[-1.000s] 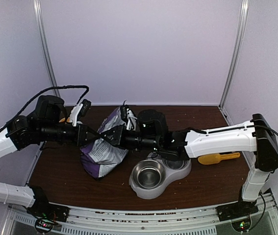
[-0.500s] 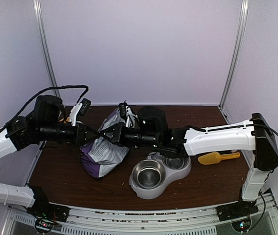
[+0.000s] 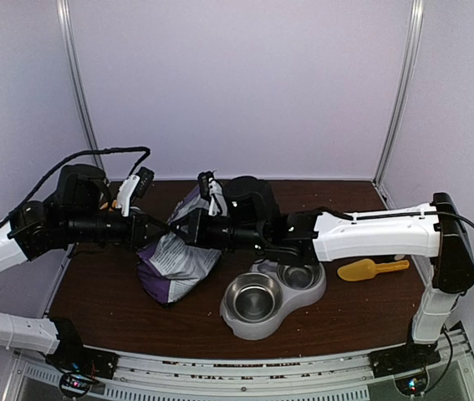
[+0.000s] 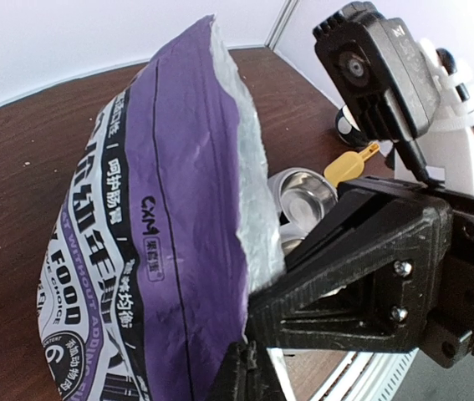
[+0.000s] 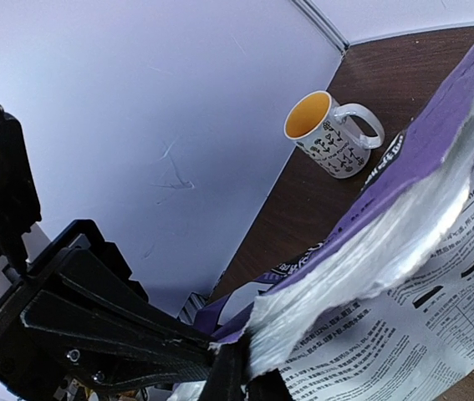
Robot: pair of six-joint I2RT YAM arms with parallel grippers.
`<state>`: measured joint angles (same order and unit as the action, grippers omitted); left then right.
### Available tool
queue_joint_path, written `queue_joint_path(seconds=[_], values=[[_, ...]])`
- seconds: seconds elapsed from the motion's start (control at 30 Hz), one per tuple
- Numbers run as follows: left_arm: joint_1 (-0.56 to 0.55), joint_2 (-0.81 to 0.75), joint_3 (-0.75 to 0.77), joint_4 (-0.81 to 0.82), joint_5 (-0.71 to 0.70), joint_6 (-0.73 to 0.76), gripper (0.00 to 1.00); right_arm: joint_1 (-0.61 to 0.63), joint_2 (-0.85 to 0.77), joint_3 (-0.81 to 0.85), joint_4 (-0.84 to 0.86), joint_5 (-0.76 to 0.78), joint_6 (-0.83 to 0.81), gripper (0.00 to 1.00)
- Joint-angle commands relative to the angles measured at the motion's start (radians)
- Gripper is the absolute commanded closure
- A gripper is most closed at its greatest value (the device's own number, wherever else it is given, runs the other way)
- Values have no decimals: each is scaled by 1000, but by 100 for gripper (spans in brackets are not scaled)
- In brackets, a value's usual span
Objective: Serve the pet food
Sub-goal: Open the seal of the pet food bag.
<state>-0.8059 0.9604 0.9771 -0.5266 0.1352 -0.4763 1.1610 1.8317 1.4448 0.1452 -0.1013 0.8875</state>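
Observation:
The purple-and-white food bag (image 3: 176,261) stands on the brown table, left of centre. My left gripper (image 3: 166,227) is shut on its torn top edge from the left. My right gripper (image 3: 183,228) is shut on the same edge from the right, tip to tip with the left one. In the left wrist view the purple side of the bag (image 4: 161,234) takes up the left and middle of the frame, with my left gripper (image 4: 253,368) pinching the silver-lined rim. In the right wrist view the bag (image 5: 437,251) shows its printed white side, and my right gripper (image 5: 241,376) pinches the rim. The pet food is hidden inside the bag.
A grey double bowl stand (image 3: 241,326) with two steel bowls sits right of the bag, under the right arm. A yellow scoop (image 3: 370,269) lies further right. A white mug with a yellow inside (image 5: 330,134) stands behind the bag near the left wall.
My right gripper has closed on the bag's top edge. The right arm has shifted a little left and away, and the bag's top has moved with it. The left arm holds its grip.

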Motion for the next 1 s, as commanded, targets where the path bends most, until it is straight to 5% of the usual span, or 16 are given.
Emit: queue_joint_path(seconds=[0.0, 0.97], values=[[-3, -34, 17, 148, -31, 35, 100, -17, 80, -5, -261, 147, -50, 100], [-3, -63, 18, 157, -157, 49, 100, -8, 109, -26, -358, 236, -55, 100]])
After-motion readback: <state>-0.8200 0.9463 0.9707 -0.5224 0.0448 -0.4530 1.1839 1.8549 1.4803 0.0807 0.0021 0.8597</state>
